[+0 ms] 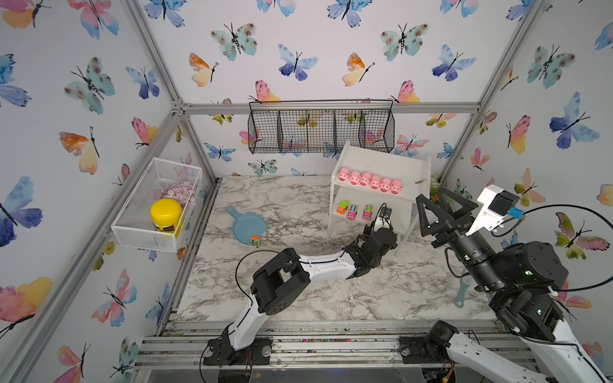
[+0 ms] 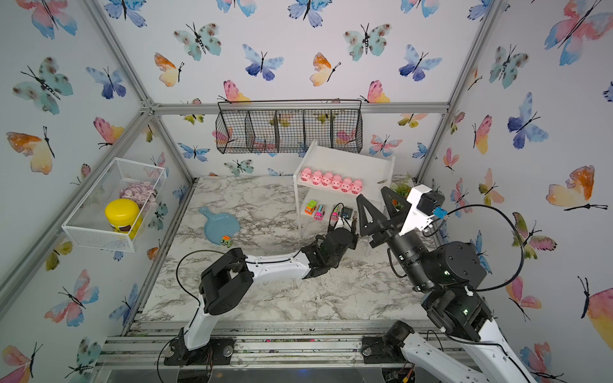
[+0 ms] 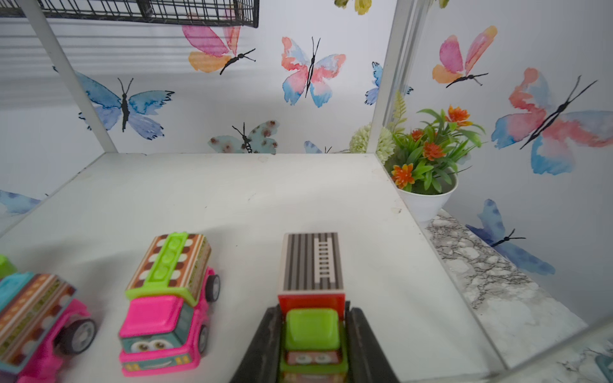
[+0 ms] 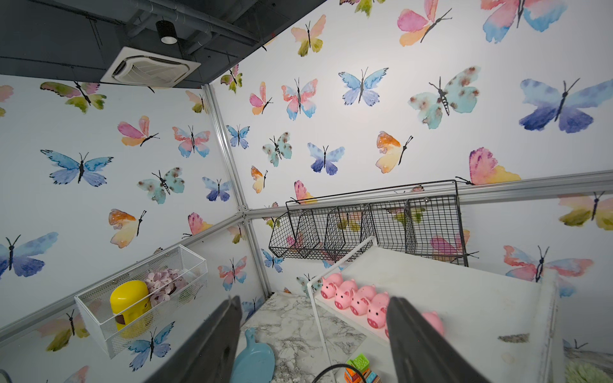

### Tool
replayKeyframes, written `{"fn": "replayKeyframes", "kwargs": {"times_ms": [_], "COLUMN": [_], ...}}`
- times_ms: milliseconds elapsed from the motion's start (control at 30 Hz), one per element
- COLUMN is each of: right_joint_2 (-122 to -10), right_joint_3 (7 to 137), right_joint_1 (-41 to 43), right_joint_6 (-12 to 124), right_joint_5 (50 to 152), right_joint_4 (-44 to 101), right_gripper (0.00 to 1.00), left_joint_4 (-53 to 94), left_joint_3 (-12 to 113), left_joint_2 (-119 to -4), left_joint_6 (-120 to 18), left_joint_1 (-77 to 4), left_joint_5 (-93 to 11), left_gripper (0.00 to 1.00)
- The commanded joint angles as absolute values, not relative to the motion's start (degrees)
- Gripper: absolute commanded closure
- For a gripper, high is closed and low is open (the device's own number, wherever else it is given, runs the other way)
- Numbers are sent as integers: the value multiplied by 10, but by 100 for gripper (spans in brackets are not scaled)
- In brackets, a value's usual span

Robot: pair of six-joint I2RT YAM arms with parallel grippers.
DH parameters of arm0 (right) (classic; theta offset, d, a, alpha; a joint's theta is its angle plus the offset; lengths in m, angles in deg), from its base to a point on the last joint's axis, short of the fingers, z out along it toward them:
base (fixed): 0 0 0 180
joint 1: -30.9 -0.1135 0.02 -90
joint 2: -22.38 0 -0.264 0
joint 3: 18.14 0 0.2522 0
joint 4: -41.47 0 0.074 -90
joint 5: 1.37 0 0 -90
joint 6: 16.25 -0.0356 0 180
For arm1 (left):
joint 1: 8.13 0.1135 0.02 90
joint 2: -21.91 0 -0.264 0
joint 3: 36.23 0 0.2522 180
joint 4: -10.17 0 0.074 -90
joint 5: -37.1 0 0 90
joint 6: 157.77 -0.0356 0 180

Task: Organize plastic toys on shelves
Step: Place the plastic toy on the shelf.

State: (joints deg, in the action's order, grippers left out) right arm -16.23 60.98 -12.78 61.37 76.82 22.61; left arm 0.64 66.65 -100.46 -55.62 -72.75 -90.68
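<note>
Left hand (image 3: 313,311) around ladder-roofed green-cab truck (image 3: 311,265) at lower shelf (image 3: 265,199)

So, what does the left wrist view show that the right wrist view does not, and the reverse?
Only left wrist: the left gripper shut on a green-cab truck at the lower board, and a potted plant. Only right wrist: the open right gripper, the pink pigs on the upper board, the white mesh basket, the blue pan. Both: the white shelf and the black wire basket.
</note>
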Motion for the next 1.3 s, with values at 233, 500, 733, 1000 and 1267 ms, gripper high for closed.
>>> {"fn": "replayKeyframes", "kwargs": {"times_ms": [233, 500, 733, 1000, 1267], "right_joint_2": [-156, -161, -162, -160, -153], "right_joint_3": [604, 602, 600, 589, 581], "right_joint_1": [-127, -127, -127, -127, -127], "right_joint_6": [621, 621, 623, 622, 622], "right_joint_5": [766, 766, 761, 760, 757], "right_joint_4": [225, 233, 238, 245, 248], "right_gripper": [25, 25, 25, 25, 25], "left_joint_4": [51, 59, 49, 9, -31], "left_joint_3": [711, 707, 691, 649, 578], "left_joint_2": [-1040, -1036, -1016, -965, -887], "left_joint_6": [-584, -601, -606, -634, -659], "left_joint_1": [-727, -724, -725, -741, -760], "left_joint_5": [-973, -962, -935, -902, -879], "left_gripper": [74, 57, 52, 38, 29]}}
